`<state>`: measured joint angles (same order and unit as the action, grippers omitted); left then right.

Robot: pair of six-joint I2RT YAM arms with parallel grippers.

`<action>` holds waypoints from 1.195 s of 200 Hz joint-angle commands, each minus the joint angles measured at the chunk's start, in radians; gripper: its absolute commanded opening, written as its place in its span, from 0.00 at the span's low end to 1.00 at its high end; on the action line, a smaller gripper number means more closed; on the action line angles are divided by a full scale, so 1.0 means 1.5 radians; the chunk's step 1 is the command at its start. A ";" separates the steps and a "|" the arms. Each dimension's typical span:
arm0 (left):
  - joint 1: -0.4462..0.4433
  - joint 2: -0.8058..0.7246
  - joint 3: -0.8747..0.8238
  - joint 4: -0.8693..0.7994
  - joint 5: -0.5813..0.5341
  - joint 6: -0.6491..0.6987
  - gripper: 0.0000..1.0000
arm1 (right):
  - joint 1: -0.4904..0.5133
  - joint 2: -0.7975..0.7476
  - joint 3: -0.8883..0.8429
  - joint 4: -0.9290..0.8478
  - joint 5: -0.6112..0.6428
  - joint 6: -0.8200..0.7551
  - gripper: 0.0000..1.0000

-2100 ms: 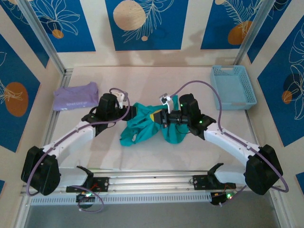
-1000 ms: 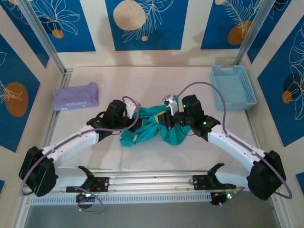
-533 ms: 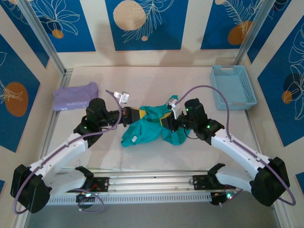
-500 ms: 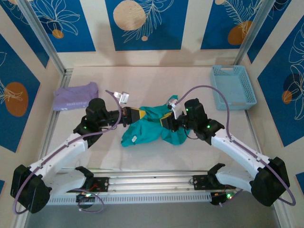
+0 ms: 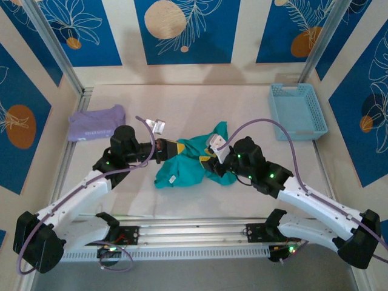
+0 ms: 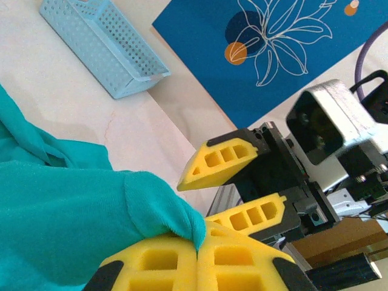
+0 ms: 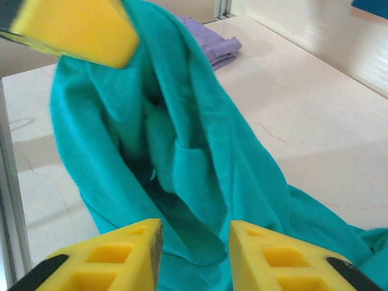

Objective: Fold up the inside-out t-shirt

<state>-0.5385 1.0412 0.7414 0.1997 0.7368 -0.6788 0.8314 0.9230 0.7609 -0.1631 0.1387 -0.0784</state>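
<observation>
1. Near edge of the bench: both arm bases sit on the rail, and both arms reach inward toward the middle.
2. The right end effector is at the right side of the cloth heap. Its jaws stand partly apart with nothing clamped between them. From its own wrist camera, the yellow fingers frame an open gap, and teal fabric lies just beyond it.
3. The inside-out t-shirt is mid-bench between the two end effectors. It is a bunched teal heap, not spread flat. A small pale label shows on its near-left fold, and one flap points up toward the far side. No chest print can be made out.
4. The left end effector is at the heap's upper left edge. Its jaws are pressed together on a pinch of the t-shirt's fabric. Its wrist camera shows a teal edge nipped between the meeting yellow pads, and the right wrist camera shows the cloth draping down from that grip.
5. The two end effectors are near one another, facing across the cloth and not touching.
6. Far left: a lavender folded shirt lies flat beside the frame post, well apart from the teal heap.
7. Far right: a light blue perforated basket stands on the bench near the right post. It looks empty.
</observation>
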 commanded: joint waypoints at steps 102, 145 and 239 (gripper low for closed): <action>0.007 -0.020 0.006 0.011 0.023 0.009 0.00 | -0.003 0.131 0.061 0.077 -0.026 -0.028 0.34; 0.006 -0.023 0.002 0.013 0.021 0.010 0.00 | -0.011 0.159 0.076 0.077 -0.034 -0.027 0.21; 0.009 -0.022 0.031 -0.148 -0.172 0.119 0.02 | -0.167 0.048 0.075 0.085 -0.537 0.219 0.00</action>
<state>-0.5358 1.0073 0.7452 0.0277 0.5461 -0.5617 0.6182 0.9909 0.8623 -0.1085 -0.3824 0.0849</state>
